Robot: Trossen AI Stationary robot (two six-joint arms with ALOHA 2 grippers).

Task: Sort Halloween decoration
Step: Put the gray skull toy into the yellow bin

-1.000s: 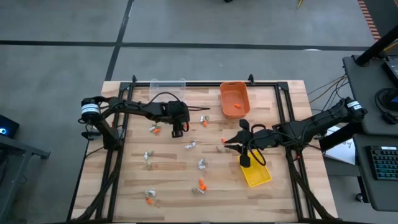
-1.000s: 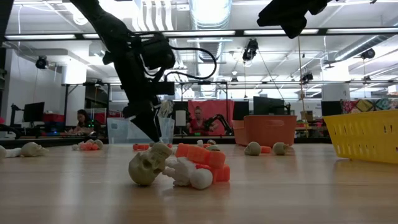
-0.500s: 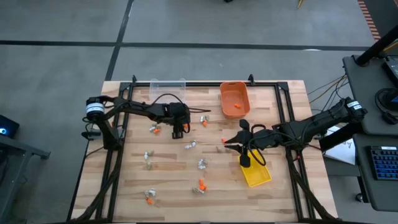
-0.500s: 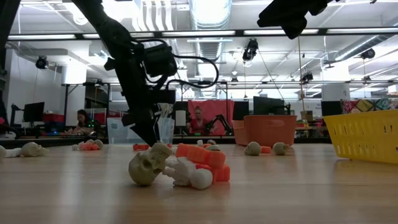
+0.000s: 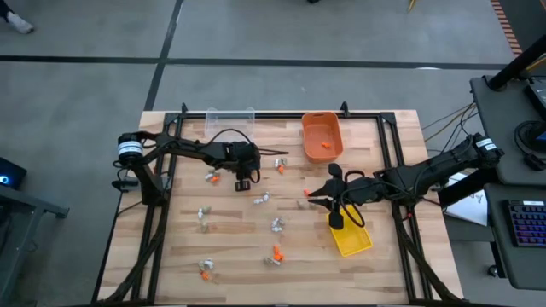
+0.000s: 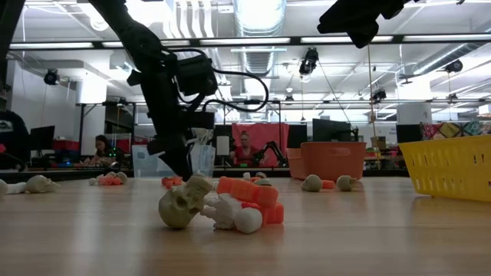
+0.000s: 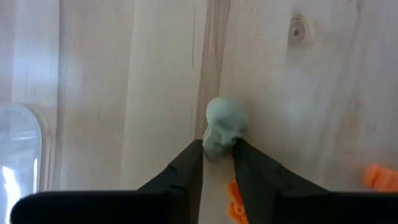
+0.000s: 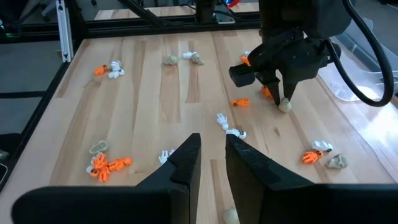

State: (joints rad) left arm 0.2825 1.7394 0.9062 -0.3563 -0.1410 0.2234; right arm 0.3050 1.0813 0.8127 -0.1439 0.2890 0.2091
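The Halloween decoration is several tiny orange, white and tan-grey trinkets scattered over the wooden table, such as an orange and white group (image 5: 212, 177) and an orange one (image 5: 275, 254). One of them is a pale grey-green skull (image 7: 222, 124), lying on the table toward the far left. My left gripper (image 5: 242, 182) points steeply down at it and is shut on it. My right gripper (image 5: 317, 196) hangs high above the table near the yellow bin (image 5: 351, 239). Its fingers (image 8: 186, 152) stand a little apart with nothing seen between them. My left gripper pinches the skull's lower, jaw end (image 7: 214, 144) between its two fingertips (image 7: 194, 152). The fingers come steeply from above. The skull's rounded top sticks out beyond the tips. It still rests on the table.
A clear bin (image 5: 230, 115) stands at the far edge. An orange bin (image 5: 322, 136) holding an orange trinket is to its right. An orange trinket (image 7: 233, 202) lies right beside my left fingers. A tan skull (image 6: 184, 203) with orange and white pieces lies close to the table's near edge.
My left gripper has shut around the grey-green skull, its fingers drawing together from wide apart. The skull has stayed on the table.
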